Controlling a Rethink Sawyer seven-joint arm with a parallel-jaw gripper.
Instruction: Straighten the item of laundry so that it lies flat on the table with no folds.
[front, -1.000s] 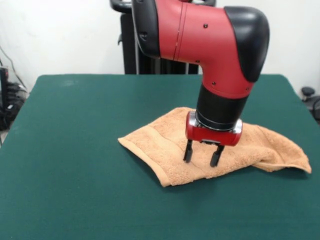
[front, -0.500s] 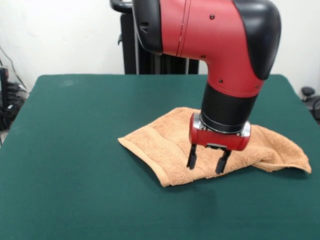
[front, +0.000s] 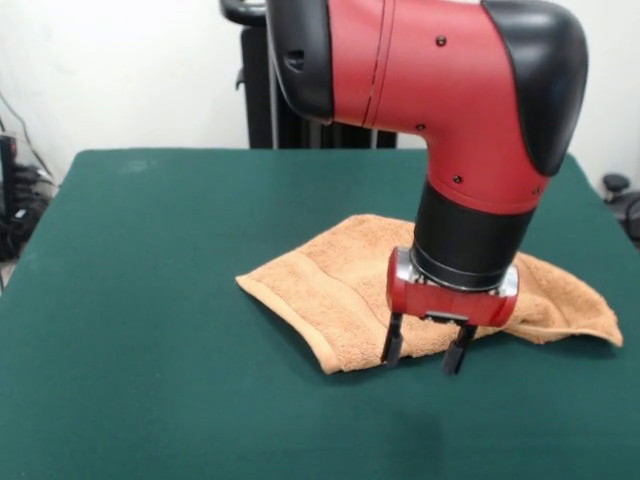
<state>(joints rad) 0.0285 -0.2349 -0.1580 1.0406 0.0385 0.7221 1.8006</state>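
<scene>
The dark green tabletop fills most of the front view, and nearly all of its felt is bare. Above it the red and black arm comes down from the top of the picture and bends at a bulky elbow toward the cloth. The orange-tan towel lies right of the middle of the tabletop, not flat: its left part spreads out with a border band running along its left end, while its right part is doubled over into a thick fold that tapers to a point near the right side. The end effector stands at the towel's near edge, its two dark fingers spread apart with nothing between them, the tips low over the hem and the felt just in front of it. The step in hand looks like lining up for a grasp on that near edge. The next move calls for lowering, pinching only the top layer, and drawing it outward so that the fold opens.
</scene>
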